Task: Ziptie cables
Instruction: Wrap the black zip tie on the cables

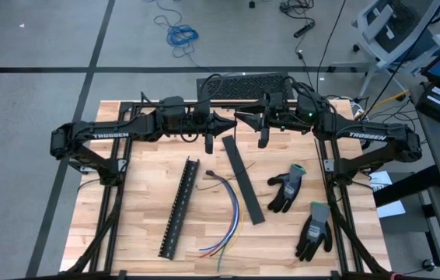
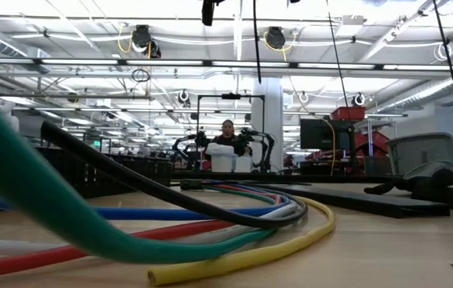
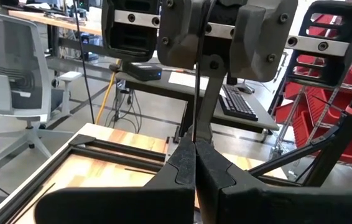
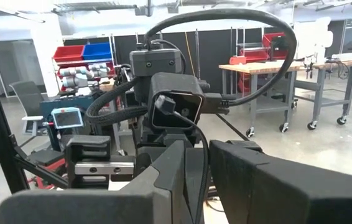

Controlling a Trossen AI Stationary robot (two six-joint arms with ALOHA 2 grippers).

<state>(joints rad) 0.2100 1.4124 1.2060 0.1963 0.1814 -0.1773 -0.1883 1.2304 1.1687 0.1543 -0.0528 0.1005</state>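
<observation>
Left fingers pressed together, right fingers part open; arms lettered "TROSSEN".

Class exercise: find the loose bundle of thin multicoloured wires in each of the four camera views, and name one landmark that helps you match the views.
High view: the loose bundle of thin multicoloured wires curves between the black slotted strip and the flat black bar.
Low view: it fills the foreground.
Left wrist view: not in it.
Right wrist view: not in it.
Shared landmark: the pale wooden table top, also under the wires in the low view.
</observation>
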